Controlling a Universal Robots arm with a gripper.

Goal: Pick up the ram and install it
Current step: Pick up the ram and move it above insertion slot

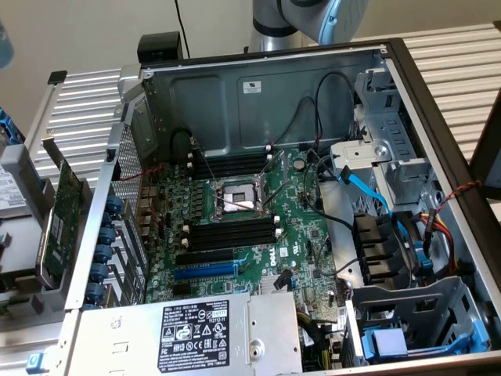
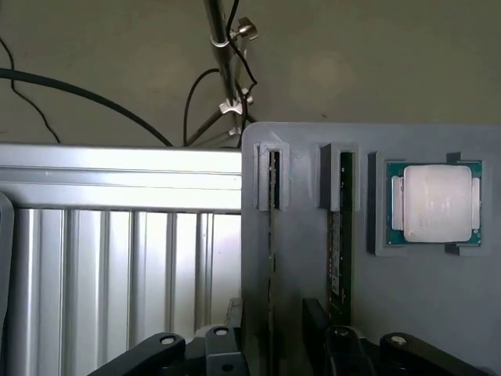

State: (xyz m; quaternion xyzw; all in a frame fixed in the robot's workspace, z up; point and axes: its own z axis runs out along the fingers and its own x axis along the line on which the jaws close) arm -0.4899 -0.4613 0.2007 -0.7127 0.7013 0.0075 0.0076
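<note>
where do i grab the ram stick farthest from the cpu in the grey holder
Probably pinch the ram across its two flat faces, near mid-length of the exposed long edge, coming straight in from above. It stands on edge in a narrow slot of the grey holder, so only that thin edge is free.

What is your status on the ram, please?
Pincer at tray, close over two rams standing in grooves. Slots on board empty, none installed. CPU beside rams, apart from them.

Thin green ram [image 2: 338, 251], standing on edge, apparently seated in gray holder [image 2: 301, 235] slot
</note>
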